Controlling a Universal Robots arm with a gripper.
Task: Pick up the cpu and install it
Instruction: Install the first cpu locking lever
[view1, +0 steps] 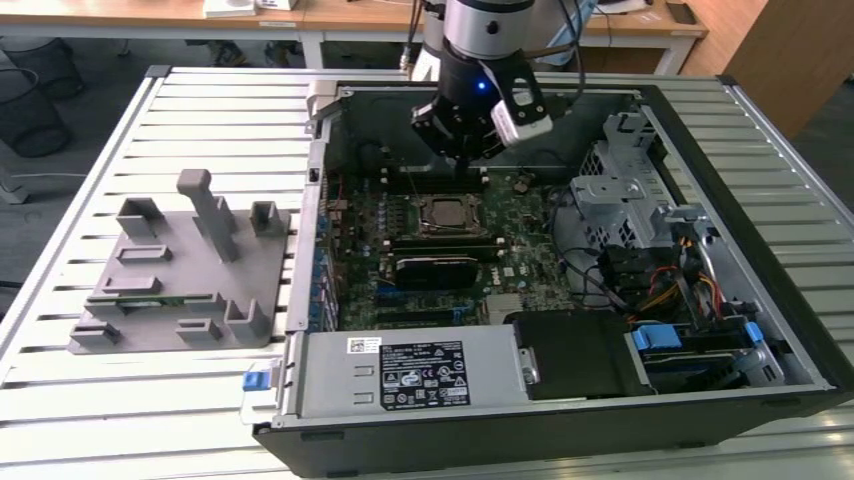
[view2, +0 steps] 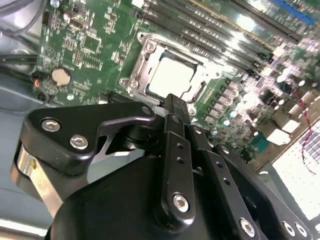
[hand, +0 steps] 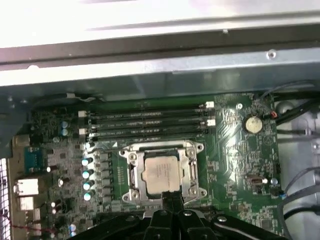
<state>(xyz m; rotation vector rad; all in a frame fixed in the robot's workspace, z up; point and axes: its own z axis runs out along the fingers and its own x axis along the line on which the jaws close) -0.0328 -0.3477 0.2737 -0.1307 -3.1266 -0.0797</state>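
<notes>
Gripper (view2: 175, 102) over the socket, fingers together, holding nothing.
In the first wrist view its tip hangs near one edge of the cpu (hand: 161, 172), which lies flat inside the metal socket frame (hand: 193, 172) on the green motherboard (view1: 527, 262). Around them stands the open computer case (view1: 754, 300) on a slatted table (view1: 80, 410); a grey plastic block (view1: 187, 275) sits well apart, toward the exterior view's left.

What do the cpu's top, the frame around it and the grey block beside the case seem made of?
The cpu: likely a metal lid, pale silver-grey with a soft sheen. The socket frame: bare metal, bright glints. The grey block: probably plastic, dull even grey, no reflections.
</notes>
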